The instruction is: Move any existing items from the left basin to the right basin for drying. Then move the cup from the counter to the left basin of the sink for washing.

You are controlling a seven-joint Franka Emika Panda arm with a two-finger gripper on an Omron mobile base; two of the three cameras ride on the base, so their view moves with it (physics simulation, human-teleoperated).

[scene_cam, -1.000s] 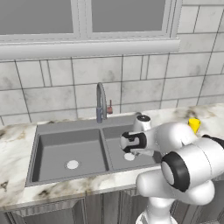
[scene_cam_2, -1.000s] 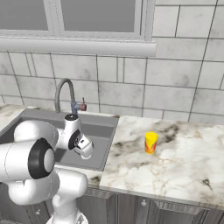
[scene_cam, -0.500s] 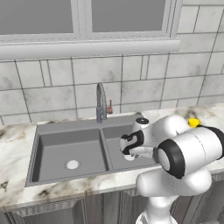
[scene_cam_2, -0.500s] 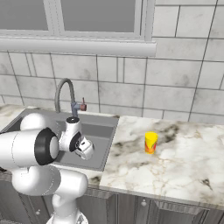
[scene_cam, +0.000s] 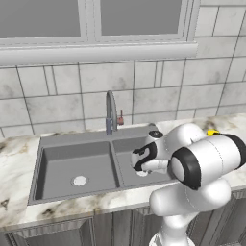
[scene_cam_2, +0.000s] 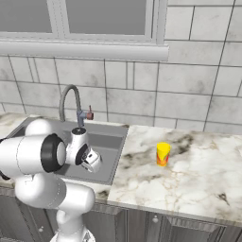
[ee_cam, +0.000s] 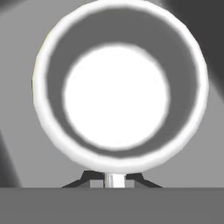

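Now a white robot arm bends low over a dark grey double sink point(scene_cam: 72, 144) set into a pale marble worktop point(scene_cam_2: 189, 184) with grey-brown veins. From the left base view, the gripper point(scene_cam: 142, 169) hangs over the narrower right basin point(scene_cam: 126, 149), holding a small glossy white mug point(scene_cam: 142, 172) just under the hand. From the right base view, the same gripper point(scene_cam_2: 94, 163) sits in front of the right basin point(scene_cam_2: 106, 144), with the mug point(scene_cam_2: 96, 164) showing as a small white shape at the hand's end.

The hand view looks straight down into the mug point(ee_cam: 118, 87): a thick white round rim, a grey inner wall and a bright white bottom. The gripper point(ee_cam: 114, 178) pinches the mug's handle at the lower edge of that view, with its dark fingertips point(ee_cam: 89, 177) close together on either side of the handle. Dark grey basin floor lies behind the mug; whether the mug touches it cannot be told.

The wider left basin point(scene_cam: 77, 166) holds a round silver drain point(scene_cam: 79, 181). A curved grey faucet point(scene_cam: 111, 111) with a small red lever point(scene_cam: 120, 118) stands behind the sink against a grey tiled wall point(scene_cam: 48, 96).

A small yellow cup point(scene_cam_2: 163, 154) with a red-orange band stands upright on the worktop, well to the right of the sink.
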